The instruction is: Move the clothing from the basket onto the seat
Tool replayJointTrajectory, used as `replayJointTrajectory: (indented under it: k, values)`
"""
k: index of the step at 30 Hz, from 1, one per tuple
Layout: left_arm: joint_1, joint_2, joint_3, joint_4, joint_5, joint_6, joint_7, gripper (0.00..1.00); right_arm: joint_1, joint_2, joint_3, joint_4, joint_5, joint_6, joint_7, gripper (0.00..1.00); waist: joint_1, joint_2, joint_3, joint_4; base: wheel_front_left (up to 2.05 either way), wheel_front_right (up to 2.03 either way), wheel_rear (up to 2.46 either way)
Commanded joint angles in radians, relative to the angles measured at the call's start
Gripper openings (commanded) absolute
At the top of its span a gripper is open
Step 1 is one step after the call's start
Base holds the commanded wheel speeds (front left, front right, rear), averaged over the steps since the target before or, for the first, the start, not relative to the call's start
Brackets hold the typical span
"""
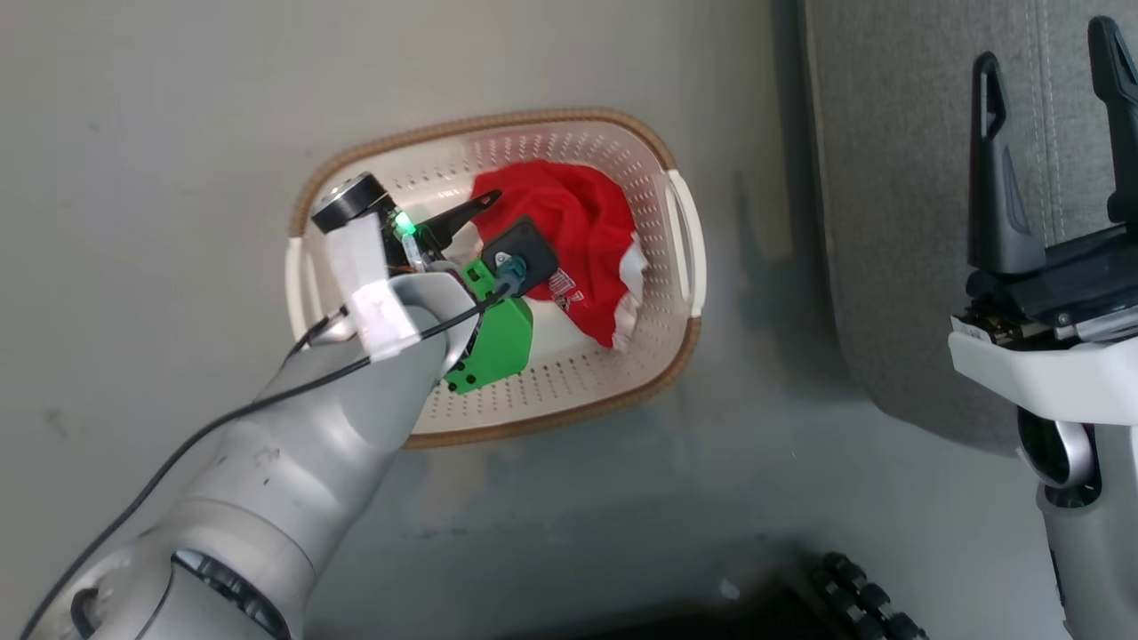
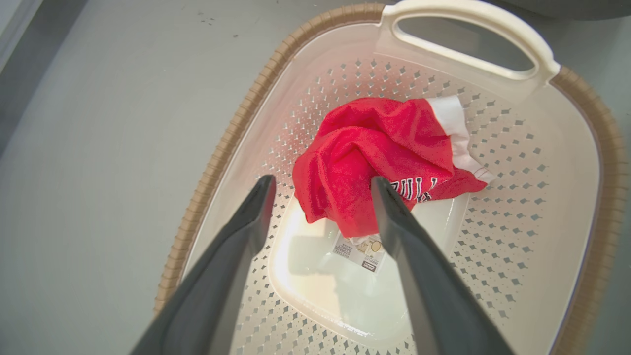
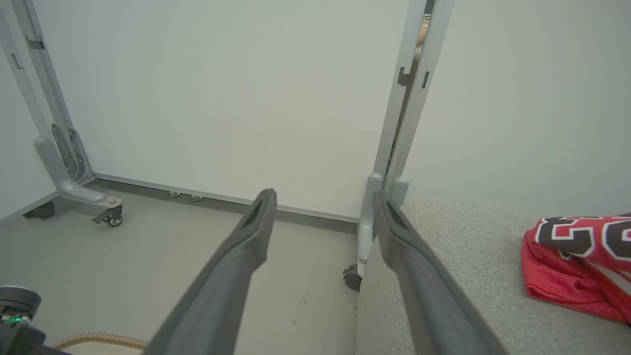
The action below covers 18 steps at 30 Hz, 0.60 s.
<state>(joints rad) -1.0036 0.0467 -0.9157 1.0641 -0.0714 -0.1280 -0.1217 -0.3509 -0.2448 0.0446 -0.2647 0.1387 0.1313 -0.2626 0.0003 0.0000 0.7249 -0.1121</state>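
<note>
1. Left gripper [image 2: 321,181]: fingers spread apart, holding nothing, poised over the crumpled red jersey [image 2: 374,148], probably lined up to pinch it.
2. That jersey lies inside the basket [image 2: 236,128], whose walls narrow the approach.
3. Right gripper [image 3: 324,196]: fingers parted, empty, waiting beside the seat [image 3: 468,236], where a second jersey [image 3: 577,261] rests.

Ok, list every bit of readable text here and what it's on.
None reads fully.
Red jersey on the grey seat cushion: big black-and-white digits, cut by the picture edge.
Crumpled jersey in the laundry basket: black-and-white letters, folded, unreadable.
White tag peeking from under it: print too small.
</note>
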Motion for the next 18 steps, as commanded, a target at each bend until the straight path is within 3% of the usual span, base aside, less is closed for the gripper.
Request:
replayJointTrajectory:
  k: [1, 6, 18]
  values:
    - [-0.052, 0.008, -0.035, 0.028, 0.010, -0.002, 0.018, 1.00, -0.024, 0.005, 0.010, -0.013, -0.001, -0.001, -0.003, 1.00, -0.0003, 0.0000, 0.145, -0.107, 0.00, 0.00, 0.00]
    - [-0.123, 0.008, -0.118, 0.113, -0.030, -0.003, 0.057, 1.00, -0.045, 0.012, 0.046, -0.029, 0.001, -0.001, -0.003, 1.00, -0.0003, 0.0000, 0.192, -0.145, 0.00, 0.00, 0.00]
    - [-0.228, 0.055, -0.145, 0.209, -0.092, -0.003, 0.125, 1.00, -0.083, 0.057, 0.067, -0.093, 0.030, -0.001, -0.003, 1.00, -0.0003, 0.0000, 0.276, -0.215, 0.00, 0.00, 0.00]
